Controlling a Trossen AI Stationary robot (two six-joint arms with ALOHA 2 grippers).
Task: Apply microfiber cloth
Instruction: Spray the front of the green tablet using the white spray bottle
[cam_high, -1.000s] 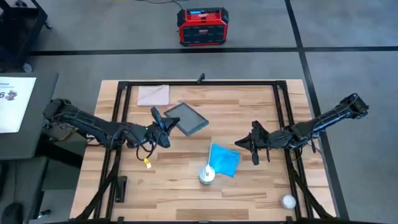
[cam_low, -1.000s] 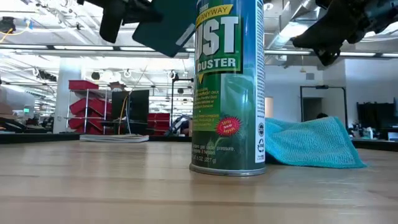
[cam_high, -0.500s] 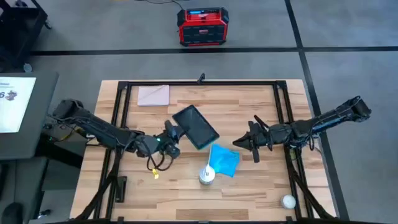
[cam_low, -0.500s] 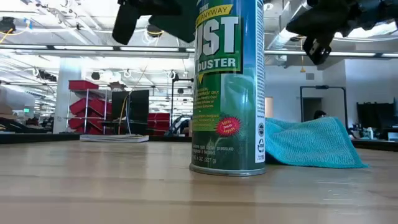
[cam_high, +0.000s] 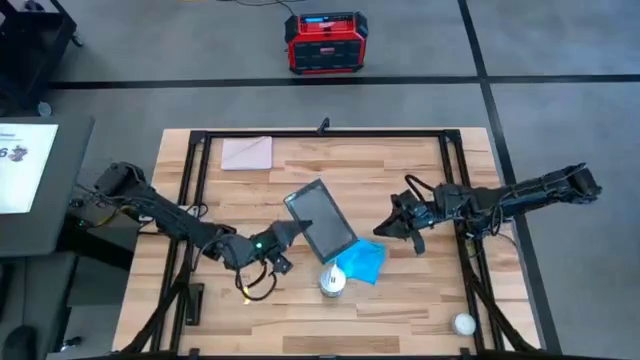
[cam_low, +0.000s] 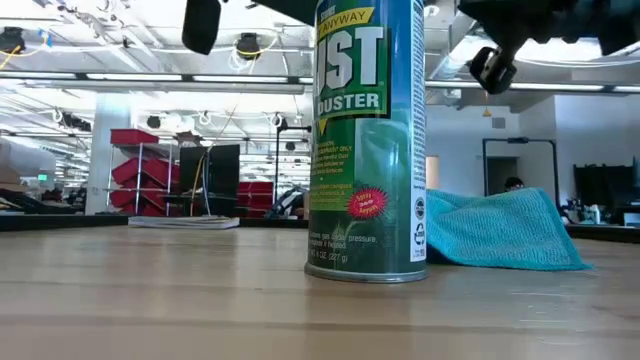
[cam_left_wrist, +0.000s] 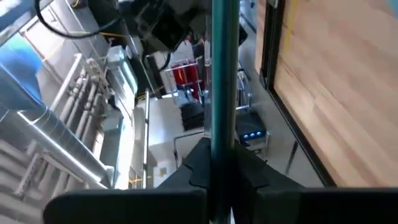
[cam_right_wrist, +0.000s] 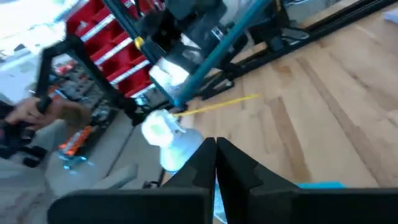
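Currently: left gripper (cam_high: 283, 234) clamps tablet (cam_high: 322, 220) aloft; right gripper (cam_high: 405, 224), closed, empty, must open, take cloth (cam_high: 362, 260) at seven o'clock.

One microfiber cloth (cam_high: 362, 259), one duster can (cam_low: 367, 140).

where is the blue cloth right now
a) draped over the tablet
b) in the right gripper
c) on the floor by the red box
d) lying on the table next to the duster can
d, the cloth lies on the table beside the can; the left gripper holds the tablet up, and the right gripper hangs above the table with nothing in it.
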